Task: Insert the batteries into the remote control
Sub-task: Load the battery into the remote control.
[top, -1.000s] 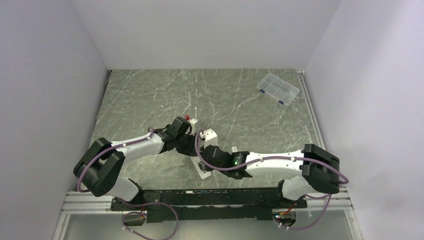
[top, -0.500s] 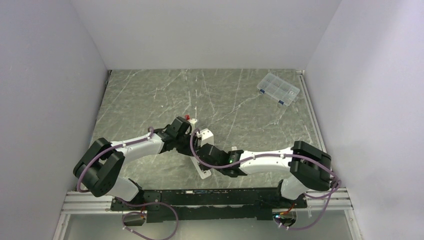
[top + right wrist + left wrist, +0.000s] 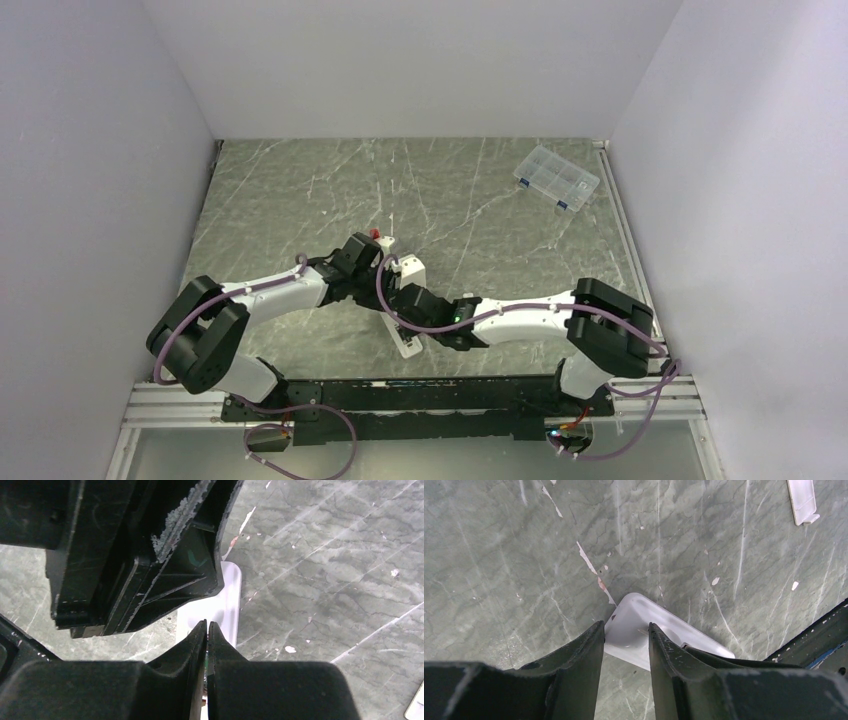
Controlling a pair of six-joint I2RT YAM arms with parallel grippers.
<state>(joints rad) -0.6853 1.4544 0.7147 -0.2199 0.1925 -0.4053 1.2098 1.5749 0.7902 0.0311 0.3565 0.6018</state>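
The remote (image 3: pixel 631 615) lies flat on the bench (image 3: pixel 524 555), at the near middle between the two arms. Its long axis runs from far-left to near-right, with the rounded far end pointing at the left arm. The left gripper (image 3: pixel 625 626) has its jaws set either side of that far end. Both inner faces meet the plastic, so it looks clasped there and pinned to the bench.

The right gripper (image 3: pixel 206 626) hovers just over the remote's middle. Its jaws are pressed almost together, leaving only a thin slit. Whether a battery sits in that slit I cannot tell, and no battery shows plainly in any view.

The remote looks like a light, stiff, smooth plastic shell, so it would probably skate on the polished stone if pushed without a hold. The safest grip is likely across one end or along the long edges, clear of the open bay. A small white sliver (image 3: pixel 802 500) lies apart on the bench.
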